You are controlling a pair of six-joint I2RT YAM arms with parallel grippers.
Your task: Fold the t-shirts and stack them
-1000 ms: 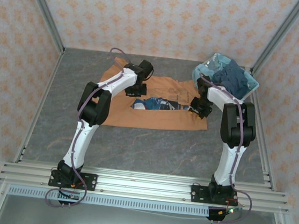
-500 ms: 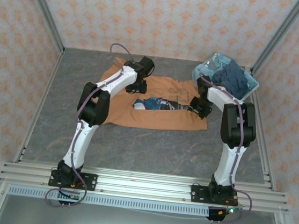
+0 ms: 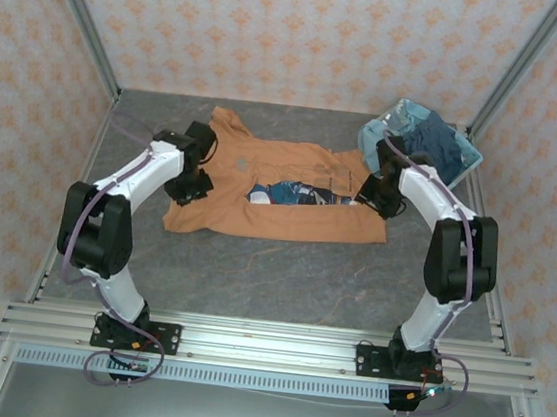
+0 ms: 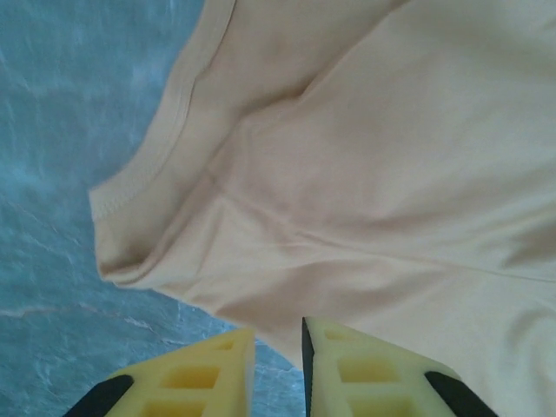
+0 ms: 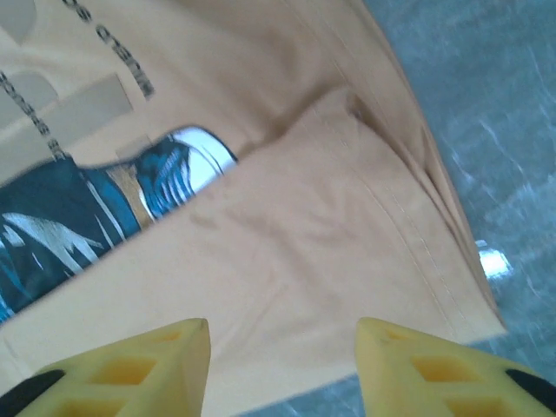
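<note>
An orange-tan t-shirt [image 3: 278,214] lies flat across the middle of the table, its dark multicoloured print [image 3: 295,192] facing up and a small emblem [image 3: 240,163] on the chest. My left gripper [image 3: 188,186] sits low at the shirt's left edge. In the left wrist view the shirt [image 4: 365,174] shows a sleeve hem, and my left gripper [image 4: 276,328] has only a narrow gap, with bare table and the cloth edge showing through it. My right gripper [image 3: 373,192] hovers over the shirt's right side. There it stands partly open [image 5: 282,323] above plain cloth [image 5: 295,217] beside the print [image 5: 87,208].
A light blue slotted basket [image 3: 474,155] stands at the back right, holding a dark navy shirt [image 3: 437,146] and pale blue cloth [image 3: 402,112]. Metal frame posts and patterned walls close in the table. Grey tabletop [image 3: 282,269] lies between the shirt and the arm bases.
My left arm swung left from the shirt's upper middle to its left edge. The shirt's left side now lies spread further left, with a sleeve showing at the back. My right gripper moved up.
</note>
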